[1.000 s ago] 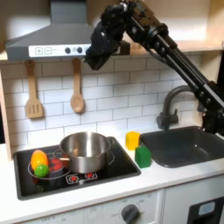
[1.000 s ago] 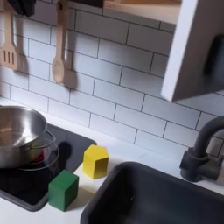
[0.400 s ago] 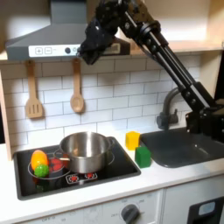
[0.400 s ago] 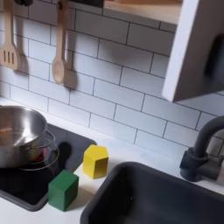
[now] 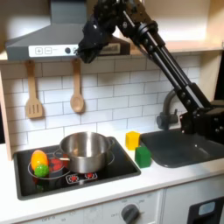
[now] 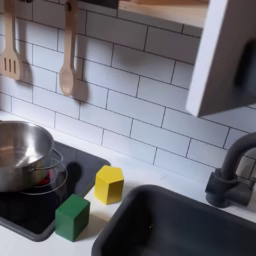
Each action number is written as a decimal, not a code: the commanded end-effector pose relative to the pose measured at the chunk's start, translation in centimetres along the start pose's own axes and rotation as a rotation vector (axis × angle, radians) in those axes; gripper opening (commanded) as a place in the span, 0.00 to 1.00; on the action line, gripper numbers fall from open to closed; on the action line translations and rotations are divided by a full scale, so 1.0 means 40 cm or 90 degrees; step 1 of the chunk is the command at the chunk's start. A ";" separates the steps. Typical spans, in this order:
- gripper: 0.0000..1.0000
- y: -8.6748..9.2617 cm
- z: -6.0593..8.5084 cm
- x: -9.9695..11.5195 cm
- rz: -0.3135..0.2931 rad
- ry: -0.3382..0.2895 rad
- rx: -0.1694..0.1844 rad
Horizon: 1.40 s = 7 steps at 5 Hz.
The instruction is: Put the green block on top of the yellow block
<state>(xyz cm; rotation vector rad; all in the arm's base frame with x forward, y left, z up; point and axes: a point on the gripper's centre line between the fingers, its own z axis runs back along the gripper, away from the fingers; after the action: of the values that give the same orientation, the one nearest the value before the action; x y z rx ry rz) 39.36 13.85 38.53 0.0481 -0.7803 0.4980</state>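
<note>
- Green block [image 5: 143, 157] sits on the white counter [image 5: 105, 188] at the right front edge of the black stovetop [image 5: 52, 175] in the first exterior view; in the second exterior view it [image 6: 72, 217] stands just off the stovetop's corner, upright and untouched.
- Yellow block [image 5: 132, 140] stands just behind the green one, close but apart from it, between the steel pot [image 5: 84, 151] and the dark sink [image 5: 184, 144]; the second exterior view shows it [image 6: 109, 185] with a clear gap to the green block.
- Pincer [image 5: 87, 54] hangs high in the first exterior view, up by the range hood [image 5: 44, 44] and well above and to the left of both blocks. It holds nothing, but its dark fingers blur against the arm, so I cannot tell whether they are wide or narrow.
- Judged from this, the task is not yet at its opening step: the approach to the green block, with no grasp made and nothing stacked.
- Next move calls for swinging the arm to the first exterior view's right and lowering it over the green block, fingers spread enough to straddle it.
- Care is needed on the descent, since the yellow block and the pot are near neighbours and a nudge would shift the stacking target.
- Toy food [image 5: 39, 163] on the stovetop's left side and the wooden utensils [image 5: 77, 99] on the tiled wall lie away from the likely path.
</note>
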 end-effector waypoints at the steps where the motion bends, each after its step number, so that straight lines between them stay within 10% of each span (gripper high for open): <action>1: 0.00 -0.006 -0.006 0.004 0.005 -0.007 0.002; 4: 0.00 -0.005 -0.017 0.021 -0.001 -0.065 0.003; 7: 0.00 0.002 -0.013 0.002 -0.001 -0.026 0.013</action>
<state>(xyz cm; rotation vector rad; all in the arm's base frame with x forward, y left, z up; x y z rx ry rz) 39.90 14.38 38.56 0.0795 -0.8395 0.5148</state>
